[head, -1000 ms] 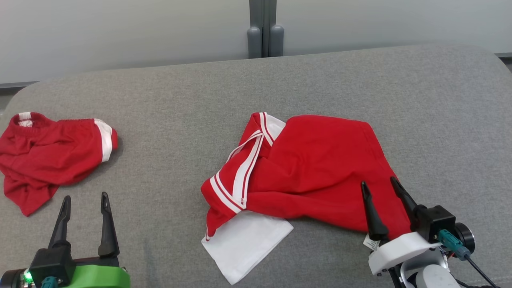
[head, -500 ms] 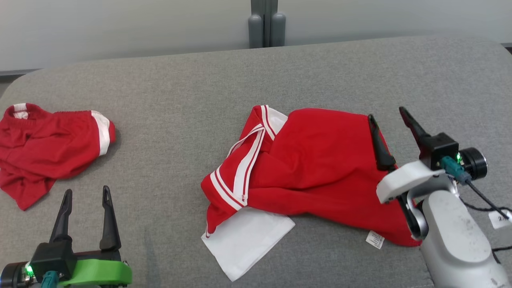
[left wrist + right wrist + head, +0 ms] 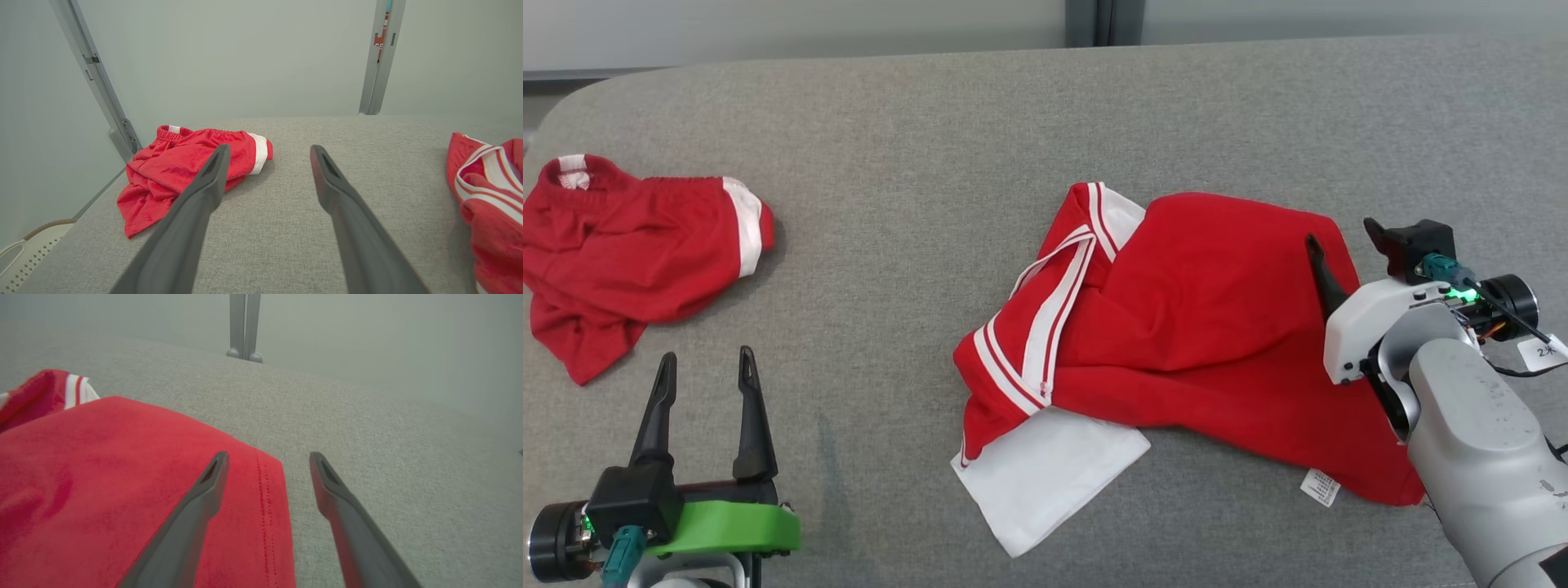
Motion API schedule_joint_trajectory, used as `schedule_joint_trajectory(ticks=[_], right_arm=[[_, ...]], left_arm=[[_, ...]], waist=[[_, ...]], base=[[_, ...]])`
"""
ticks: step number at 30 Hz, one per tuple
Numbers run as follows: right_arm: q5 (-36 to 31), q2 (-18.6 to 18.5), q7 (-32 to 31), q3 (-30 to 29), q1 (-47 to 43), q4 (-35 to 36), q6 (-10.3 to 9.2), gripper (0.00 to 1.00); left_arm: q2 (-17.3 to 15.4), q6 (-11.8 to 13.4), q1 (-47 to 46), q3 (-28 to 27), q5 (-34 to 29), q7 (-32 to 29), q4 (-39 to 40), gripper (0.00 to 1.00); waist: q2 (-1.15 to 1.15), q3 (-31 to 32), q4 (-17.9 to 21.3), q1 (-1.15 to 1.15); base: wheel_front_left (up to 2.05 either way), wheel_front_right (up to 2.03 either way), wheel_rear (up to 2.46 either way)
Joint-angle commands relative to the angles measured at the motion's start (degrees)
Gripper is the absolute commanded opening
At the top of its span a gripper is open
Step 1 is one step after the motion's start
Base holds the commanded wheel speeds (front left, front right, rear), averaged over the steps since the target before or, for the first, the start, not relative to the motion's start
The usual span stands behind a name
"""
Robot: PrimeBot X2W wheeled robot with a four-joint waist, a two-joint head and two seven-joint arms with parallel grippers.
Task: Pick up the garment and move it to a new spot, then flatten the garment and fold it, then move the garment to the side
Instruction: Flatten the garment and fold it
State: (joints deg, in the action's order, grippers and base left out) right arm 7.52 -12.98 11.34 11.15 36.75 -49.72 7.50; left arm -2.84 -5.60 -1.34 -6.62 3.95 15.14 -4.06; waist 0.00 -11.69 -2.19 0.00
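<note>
The garment (image 3: 1201,310) is a crumpled red piece with white stripes and a white panel, lying on the grey surface right of centre. Over its far right corner hangs my right gripper (image 3: 1342,233), open. In the right wrist view the right gripper (image 3: 268,455) straddles the hemmed edge of the garment (image 3: 102,465), one finger above red cloth and the other above bare grey fabric. My left gripper (image 3: 707,355) stands open and empty at the lower left, well apart from it. In the left wrist view the left gripper (image 3: 267,149) points across the surface, the garment (image 3: 490,192) at the right edge.
A second red piece with a white band and elastic waist (image 3: 629,253) lies bunched at the far left, also ahead of my left fingers (image 3: 184,163). The grey fabric surface (image 3: 931,204) ends at a pale wall with a metal post (image 3: 244,324).
My right gripper has travelled from the garment's near right edge to above its far right corner, staying open. The head camera has tilted, shifting the whole picture. The left gripper has stayed put.
</note>
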Motion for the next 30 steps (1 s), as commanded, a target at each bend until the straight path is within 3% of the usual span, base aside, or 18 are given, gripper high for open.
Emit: schedule_joint_trajectory(ticks=[1, 12, 13, 14, 15, 23, 30], right_arm=[[0.4, -0.3, -0.7, 0.6, 0.9, -2.0, -0.03, 1.0], [6.0, 0.5, -4.4, 6.3, 3.7, -13.0, -0.01, 1.0], [7.4, 1.0, -5.0, 7.0, 3.7, -13.3, 0.01, 0.41], [8.4, 1.3, -5.3, 7.6, 3.8, -13.5, 0.01, 0.29], [8.9, 1.0, -5.5, 8.6, 4.2, -13.5, 0.01, 0.0], [10.6, -3.4, -2.1, 12.0, 11.3, -14.0, -0.05, 0.0], [10.0, -6.7, 0.1, 10.9, 17.5, -18.2, -0.05, 0.0]], left_arm=[[-0.1, 0.1, -1.1, 0.1, 0.4, 0.0, 0.0, 1.0], [-0.1, 0.5, -2.1, 0.7, 0.9, 0.0, -0.3, 1.0], [-0.1, 0.6, -2.2, 0.8, 1.0, 0.0, -0.3, 1.0], [-0.1, 0.6, -2.2, 0.8, 1.1, 0.0, -0.3, 1.0], [-0.1, 0.7, -2.3, 0.9, 1.2, 0.0, -0.2, 1.0], [-0.1, 0.3, -3.2, 0.8, 1.3, 0.0, -0.4, 1.0], [-0.1, 0.2, -3.5, 0.8, 1.4, 0.0, -0.8, 1.0]], waist=[[0.0, -1.3, -1.0, 0.0], [0.0, -2.5, -1.8, 0.0], [0.0, -2.6, -1.8, 0.0], [0.0, -2.6, -1.8, 0.0], [0.0, -2.7, -1.9, 0.0], [0.0, -3.4, -2.8, 0.0], [0.0, -3.4, -4.2, 0.0]], base=[[0.0, 0.0, 0.0], [0.0, 0.0, 0.0], [0.0, 0.0, 0.0], [0.0, 0.0, 0.0], [0.0, 0.0, 0.0], [0.0, 0.0, 0.0], [0.0, 0.0, 0.0]])
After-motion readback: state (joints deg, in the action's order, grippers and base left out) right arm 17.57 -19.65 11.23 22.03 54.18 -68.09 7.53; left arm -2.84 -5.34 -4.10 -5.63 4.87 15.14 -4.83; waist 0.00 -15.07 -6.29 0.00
